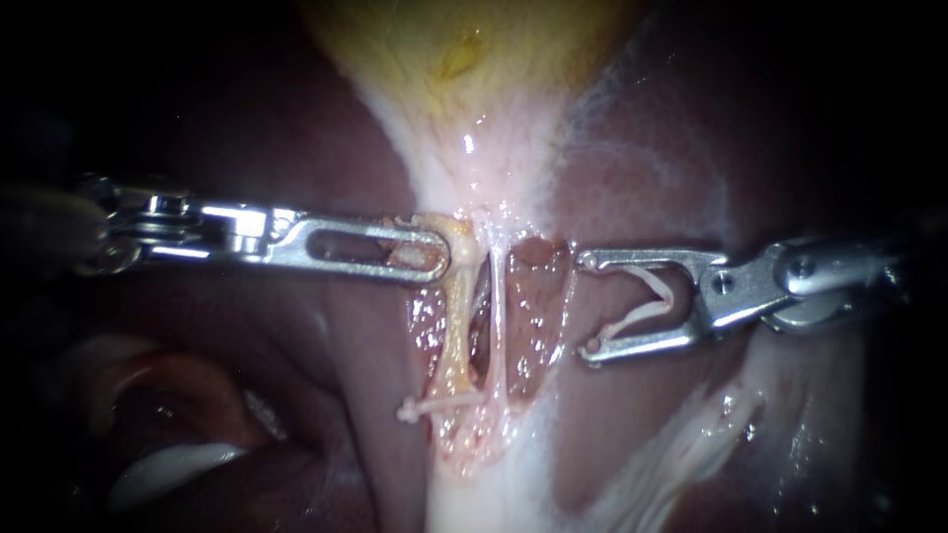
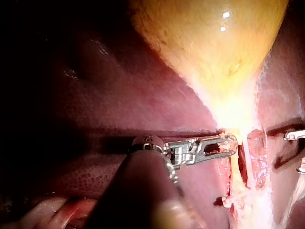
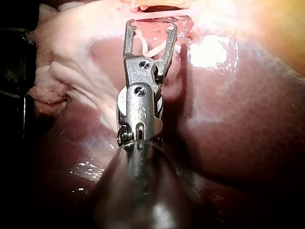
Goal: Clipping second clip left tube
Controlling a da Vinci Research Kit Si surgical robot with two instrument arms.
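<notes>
— Where does the clipping stand?

— About halfway, by my reading. The lower clip (image 1: 439, 403) sits closed across the near end of the left tube (image 1: 457, 326), its tail sticking out to the left. The second one is not on yet. It is the loaded clip (image 1: 660, 292) in your right instrument (image 1: 589, 306).

— And that instrument's jaws?

— They stand wide apart with the loaded clip seated between them, one leg against each jaw, its mouth facing left toward the tubes. The tips are to the right of the right tube (image 1: 498, 326), near it but apart from it. Neither tube lies inside the clip.

— What is the left side doing?

— Your left instrument (image 1: 439, 255) has its jaws closed together on the far end of the left tube, just on the near side of where the gallbladder (image 1: 464, 59) narrows. Tissue shows through the jaw's window. It looks to be holding the tube taut over the liver (image 1: 296, 326), with a dark gap between it and the right tube.

— So what is left?

— You have to carry the open clip across to the left tube. The right tube lies in between, so I judge you must get past it without catching it. Then seat the clip on the bare stretch between the lower clip and your left jaws, and close it.
</notes>
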